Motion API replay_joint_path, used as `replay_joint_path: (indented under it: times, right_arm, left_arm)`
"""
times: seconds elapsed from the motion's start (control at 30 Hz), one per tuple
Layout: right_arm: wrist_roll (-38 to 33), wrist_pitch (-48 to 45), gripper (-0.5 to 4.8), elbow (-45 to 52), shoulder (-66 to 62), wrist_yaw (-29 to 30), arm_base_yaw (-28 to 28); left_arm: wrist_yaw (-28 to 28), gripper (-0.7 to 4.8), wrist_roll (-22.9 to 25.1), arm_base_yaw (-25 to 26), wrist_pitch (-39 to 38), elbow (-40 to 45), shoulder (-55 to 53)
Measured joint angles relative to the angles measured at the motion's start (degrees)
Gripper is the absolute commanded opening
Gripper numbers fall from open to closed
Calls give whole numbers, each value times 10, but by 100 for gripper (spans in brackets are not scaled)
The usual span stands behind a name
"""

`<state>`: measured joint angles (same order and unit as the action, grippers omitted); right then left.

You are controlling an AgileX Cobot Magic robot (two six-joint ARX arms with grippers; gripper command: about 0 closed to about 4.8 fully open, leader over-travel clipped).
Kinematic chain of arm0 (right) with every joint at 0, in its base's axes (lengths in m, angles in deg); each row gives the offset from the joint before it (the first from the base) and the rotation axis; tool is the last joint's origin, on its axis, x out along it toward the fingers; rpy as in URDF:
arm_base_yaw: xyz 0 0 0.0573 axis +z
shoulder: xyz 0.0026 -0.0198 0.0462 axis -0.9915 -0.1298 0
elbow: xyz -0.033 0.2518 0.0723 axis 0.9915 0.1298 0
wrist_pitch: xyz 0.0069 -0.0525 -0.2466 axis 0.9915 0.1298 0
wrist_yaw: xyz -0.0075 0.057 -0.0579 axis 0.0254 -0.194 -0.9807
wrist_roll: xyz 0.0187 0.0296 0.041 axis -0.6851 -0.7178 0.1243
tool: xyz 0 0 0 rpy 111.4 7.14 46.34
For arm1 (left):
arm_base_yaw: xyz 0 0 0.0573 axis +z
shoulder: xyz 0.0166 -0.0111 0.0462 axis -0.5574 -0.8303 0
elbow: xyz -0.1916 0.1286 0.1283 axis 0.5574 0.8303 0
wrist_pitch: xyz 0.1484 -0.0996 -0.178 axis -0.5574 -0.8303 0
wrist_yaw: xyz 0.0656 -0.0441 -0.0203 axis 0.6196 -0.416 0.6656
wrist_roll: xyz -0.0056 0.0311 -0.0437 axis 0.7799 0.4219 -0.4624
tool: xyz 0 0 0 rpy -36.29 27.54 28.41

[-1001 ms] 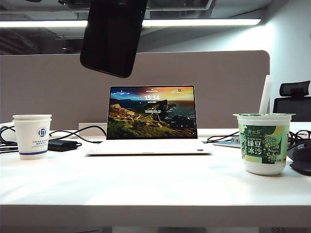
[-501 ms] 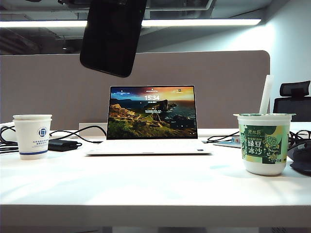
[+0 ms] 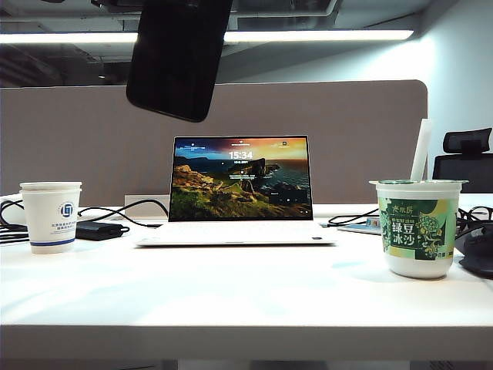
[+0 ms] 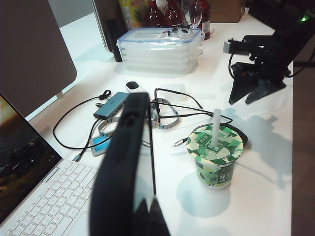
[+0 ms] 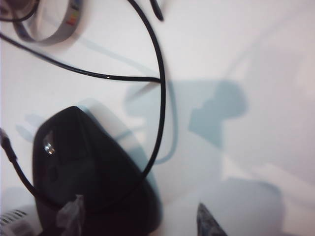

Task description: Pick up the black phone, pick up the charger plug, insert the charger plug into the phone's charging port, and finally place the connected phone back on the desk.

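The black phone [image 3: 179,55] hangs high above the desk [image 3: 231,297], tilted, over the laptop. In the left wrist view the black phone [image 4: 123,157] shows edge-on, with my left gripper [image 4: 145,219] shut on it. Its charging port cannot be made out. The charger plug [image 4: 180,143], silver-tipped on a thin black cable, lies on the desk beside the green cup [image 4: 215,156]. My right gripper [image 5: 140,222] hovers low over a black mouse [image 5: 86,179] and a black cable [image 5: 161,98], jaws wide apart, nothing between them. The right arm [image 4: 268,54] shows beyond the green cup.
An open laptop [image 3: 240,189] stands mid-desk. A paper cup [image 3: 51,216] and a power brick [image 3: 98,230] with cables are at the left, the green cup [image 3: 418,227] at the right. Stacked plastic boxes [image 4: 158,49], a hub [image 4: 112,105] and tangled cables lie behind.
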<state>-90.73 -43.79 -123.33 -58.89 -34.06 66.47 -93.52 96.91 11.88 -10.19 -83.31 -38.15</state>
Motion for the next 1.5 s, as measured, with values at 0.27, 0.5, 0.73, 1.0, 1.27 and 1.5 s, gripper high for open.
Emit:
replay_joint_path:
  times: [0.27,0.5,0.73,1.0,1.27,1.5]
  right_arm:
    - [-109,-44,288,1,-85,88,-7]
    - [-123,-56,283,1,-110,88,-4]
    - [-148,-70,283,1,-112,64,-4]
    - [-184,-93,270,1,-112,60,-4]
    - [-190,-99,270,1,-133,60,2]
    - [-191,-107,123,-1,-142,62,10]
  left_arm:
    - [0,-6,0,0,0,0,0]
    - [0,-6,0,0,0,0,0]
    - [0,-6,0,0,0,0,0]
    - [0,-6,0,0,0,0,0]
    - [0,-6,0,0,0,0,0]
    - [0,-6,0,0,0,0,0]
